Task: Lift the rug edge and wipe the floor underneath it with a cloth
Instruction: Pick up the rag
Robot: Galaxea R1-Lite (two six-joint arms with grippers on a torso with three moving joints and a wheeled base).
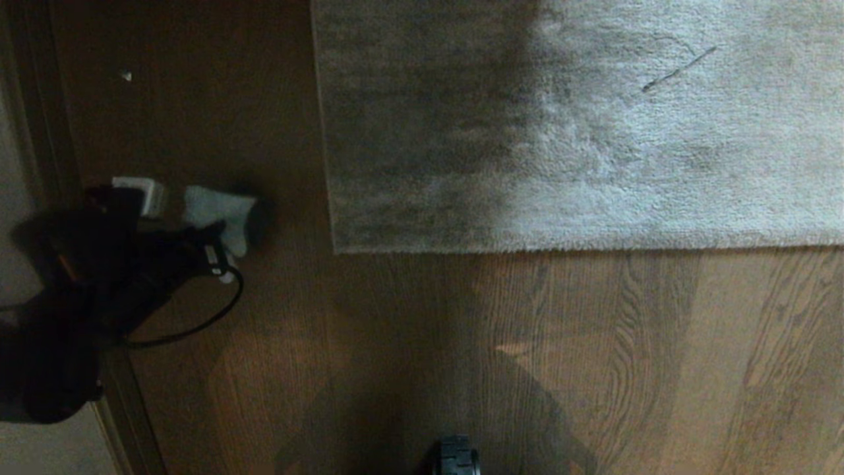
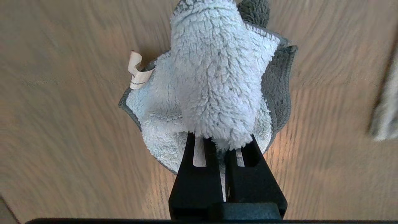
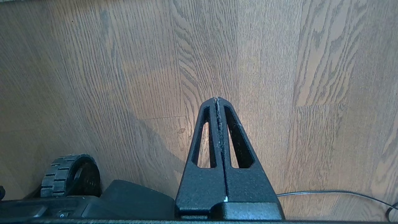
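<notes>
The light grey plush rug [image 1: 593, 125] lies flat on the brown wood-grain floor [image 1: 461, 343], with its near edge and left corner in the head view. The small pale grey-blue cloth [image 1: 214, 208] sits left of that corner, over the floor. My left gripper [image 1: 216, 243] is shut on it. In the left wrist view the cloth [image 2: 214, 77] bunches up over the black fingers [image 2: 199, 174] and hides their tips; a paper label [image 2: 136, 74] hangs from its dark hem. My right gripper [image 3: 217, 100] is shut on nothing, just above bare floor [image 3: 311, 77].
A dark baseboard strip [image 1: 39, 132] runs along the left, with a white block [image 1: 140, 192] on my left arm. A black cable [image 1: 198, 323] loops off that arm. A wheel of my base [image 3: 67, 174] and a thin cable [image 3: 335, 193] lie near the right gripper.
</notes>
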